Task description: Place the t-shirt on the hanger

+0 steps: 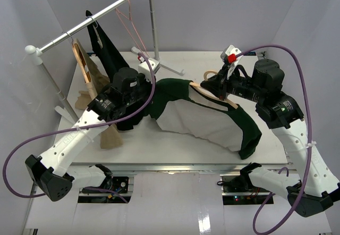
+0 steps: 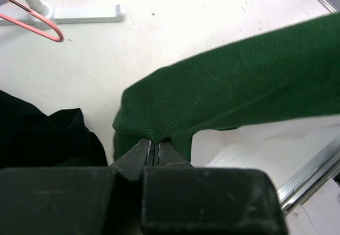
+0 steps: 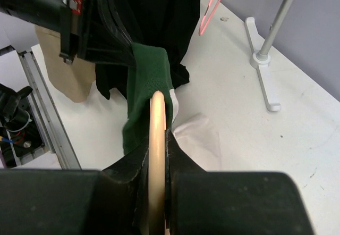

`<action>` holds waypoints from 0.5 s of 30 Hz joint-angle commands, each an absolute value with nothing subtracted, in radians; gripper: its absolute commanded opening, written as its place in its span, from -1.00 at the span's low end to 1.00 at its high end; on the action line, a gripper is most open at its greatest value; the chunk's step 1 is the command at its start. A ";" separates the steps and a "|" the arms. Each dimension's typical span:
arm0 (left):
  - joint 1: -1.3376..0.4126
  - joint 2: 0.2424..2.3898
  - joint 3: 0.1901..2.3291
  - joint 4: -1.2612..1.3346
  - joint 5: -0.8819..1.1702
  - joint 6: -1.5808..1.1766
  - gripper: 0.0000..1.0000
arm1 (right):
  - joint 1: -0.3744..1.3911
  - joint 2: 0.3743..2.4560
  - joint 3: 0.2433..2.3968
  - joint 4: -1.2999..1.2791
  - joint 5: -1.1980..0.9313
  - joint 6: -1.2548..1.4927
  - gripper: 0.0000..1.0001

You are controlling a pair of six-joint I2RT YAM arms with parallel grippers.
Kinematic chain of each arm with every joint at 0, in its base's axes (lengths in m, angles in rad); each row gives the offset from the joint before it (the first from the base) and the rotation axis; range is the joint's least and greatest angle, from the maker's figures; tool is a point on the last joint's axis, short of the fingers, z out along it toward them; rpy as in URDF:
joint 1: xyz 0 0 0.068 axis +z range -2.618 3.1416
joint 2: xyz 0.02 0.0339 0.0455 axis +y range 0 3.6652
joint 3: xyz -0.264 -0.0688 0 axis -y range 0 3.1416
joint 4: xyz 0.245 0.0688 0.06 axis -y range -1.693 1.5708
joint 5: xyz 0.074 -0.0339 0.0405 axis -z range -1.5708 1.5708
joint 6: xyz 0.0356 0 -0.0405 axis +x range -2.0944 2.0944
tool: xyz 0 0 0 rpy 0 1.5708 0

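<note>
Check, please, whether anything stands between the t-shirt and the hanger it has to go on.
Nothing visible does. The right gripper holds the hanger, and its wooden arm meets the green cloth of the t-shirt, which the left gripper pinches. The black garment lies beside them, not between.

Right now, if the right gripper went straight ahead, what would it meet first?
Probably the t-shirt: its green cloth lies ahead of the right gripper, at the far end of the hanger it holds. Depth is unclear; the black garment hangs beyond.
</note>
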State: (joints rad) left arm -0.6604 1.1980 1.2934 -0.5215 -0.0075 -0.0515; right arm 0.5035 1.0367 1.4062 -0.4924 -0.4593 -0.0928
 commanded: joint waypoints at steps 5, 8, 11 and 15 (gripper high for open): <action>-0.656 1.189 1.405 -0.567 -0.158 -0.026 -1.00 | 0.495 1.012 1.407 -0.551 -0.461 -0.179 -0.85; -0.651 1.207 1.419 -0.572 -0.163 -0.030 -1.00 | 0.495 1.012 1.403 -0.567 -0.493 -0.195 -0.85; -0.642 1.222 1.432 -0.572 -0.161 -0.036 -1.00 | 0.494 1.016 1.408 -0.573 -0.535 -0.204 -0.85; -0.627 1.246 1.471 -0.582 -0.123 -0.055 -1.00 | 0.495 1.042 1.440 -0.594 -0.590 -0.216 -0.85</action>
